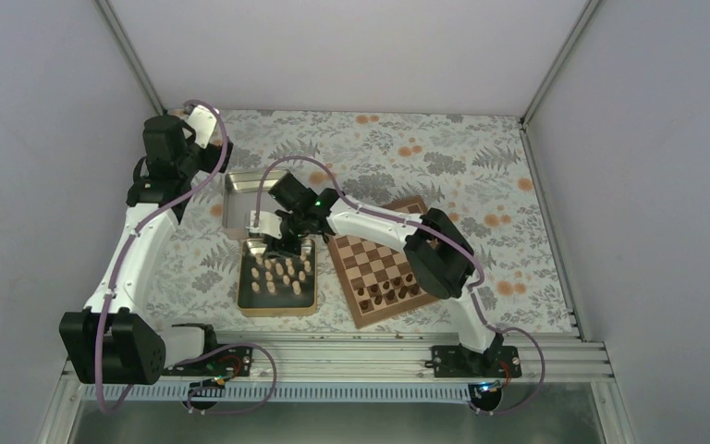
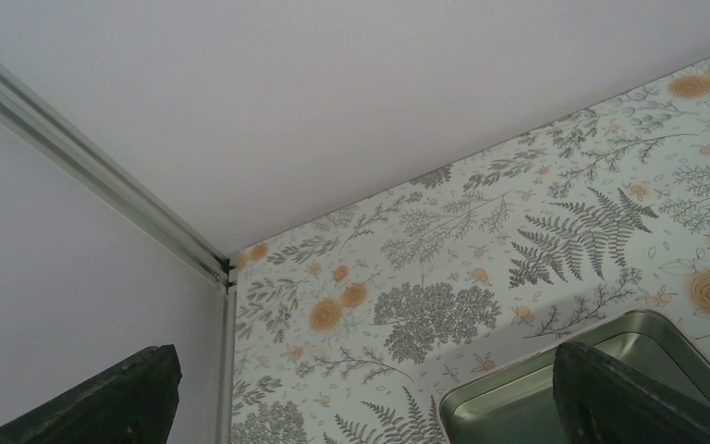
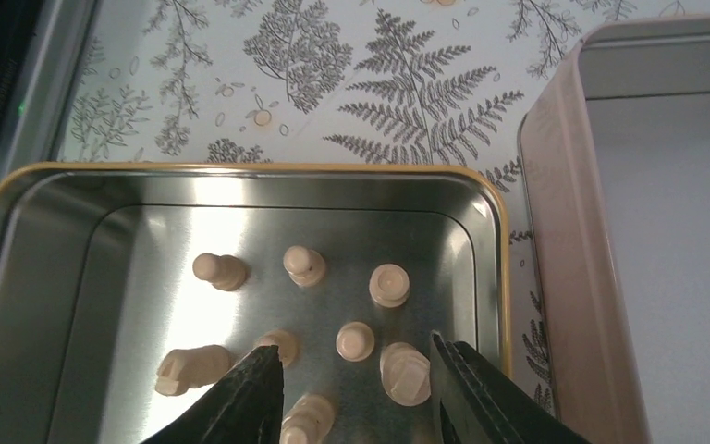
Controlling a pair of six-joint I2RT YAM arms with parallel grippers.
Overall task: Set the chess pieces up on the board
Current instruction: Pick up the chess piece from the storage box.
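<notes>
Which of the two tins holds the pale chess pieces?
The gold-rimmed tin, under the right gripper, holds the pieces. What shows of the plain tin beside it is bare.

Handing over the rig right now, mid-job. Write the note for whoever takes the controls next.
Left tool: open, empty, up at the far-left corner near the second tin.
Right tool: closing, down in the gold-rimmed tin, fingers either side of a pale pawn, nothing gripped.
Pale pieces: in that tin, standing.
Board: right of that tin, dark pieces on its near rows.
Done: no pale piece shows on the board.
Left: move them all across.
</notes>
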